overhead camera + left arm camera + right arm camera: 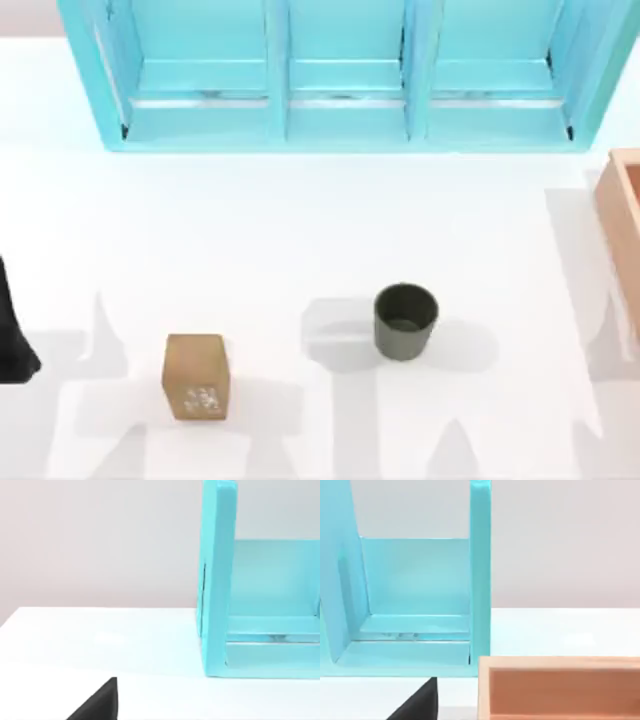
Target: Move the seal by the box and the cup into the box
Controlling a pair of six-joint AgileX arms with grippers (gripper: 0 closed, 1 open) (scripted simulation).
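The seal [196, 376] is a small tan block with white marks on its front face, standing upright at the front left of the table. The dark olive cup [405, 320] stands upright to its right, near the middle, well apart from it. The peach-tan box [624, 215] shows at the table's right edge, partly cut off; its thick wall [560, 687] is close in the right wrist view. My left arm [14, 335] is parked at the far left edge, away from the seal. A black part of the left gripper [97, 704] and of the right gripper [417, 702] shows low in each wrist view.
A turquoise shelf cabinet [340, 75] with three bays spans the back of the table; its end panels are near in the left wrist view [217, 580] and the right wrist view [480, 575]. White tabletop [300, 230] lies between cabinet and objects.
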